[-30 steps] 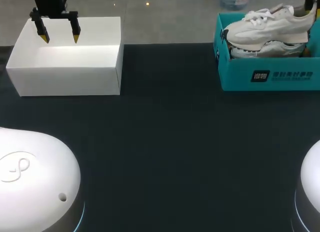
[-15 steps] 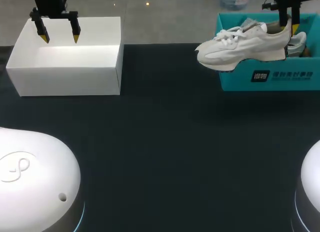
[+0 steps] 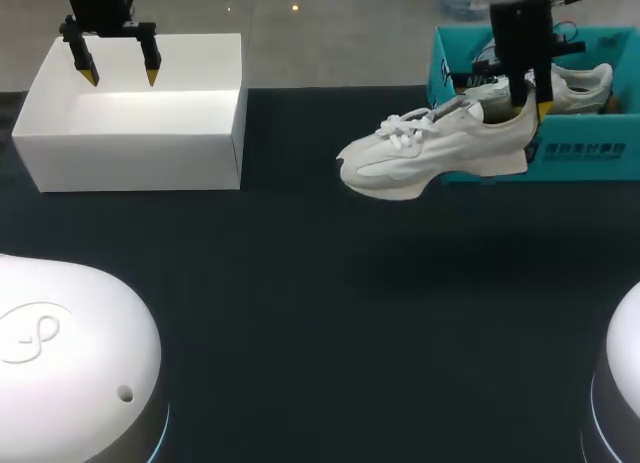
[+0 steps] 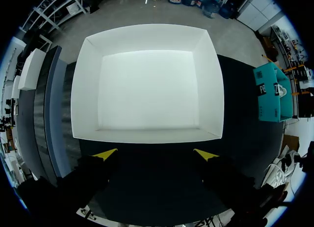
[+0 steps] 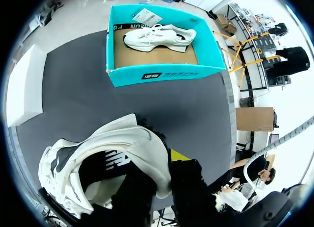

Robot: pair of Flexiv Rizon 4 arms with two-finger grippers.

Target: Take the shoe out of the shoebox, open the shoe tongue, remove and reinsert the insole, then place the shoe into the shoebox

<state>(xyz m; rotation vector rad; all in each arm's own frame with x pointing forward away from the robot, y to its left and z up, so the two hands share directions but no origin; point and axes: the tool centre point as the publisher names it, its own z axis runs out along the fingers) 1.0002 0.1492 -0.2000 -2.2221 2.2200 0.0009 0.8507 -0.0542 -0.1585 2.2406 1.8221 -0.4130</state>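
Head view — our right tool (image 3: 530, 103) pinches the white shoe (image 3: 420, 155) by its heel, near-left of the teal shoebox (image 3: 580, 153); our left tool (image 3: 119, 76) hangs spread over the white box (image 3: 140, 148).

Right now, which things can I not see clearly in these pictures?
1. Inside of the lifted shoe: the head view shows only its outer side. In the right wrist view, the right gripper and the heel collar cover most of the opening.
2. One finger of the right gripper: right wrist view, hidden inside the shoe; only one yellow tip shows.
3. Second shoe: head view, partly behind the right arm and the shoebox wall.
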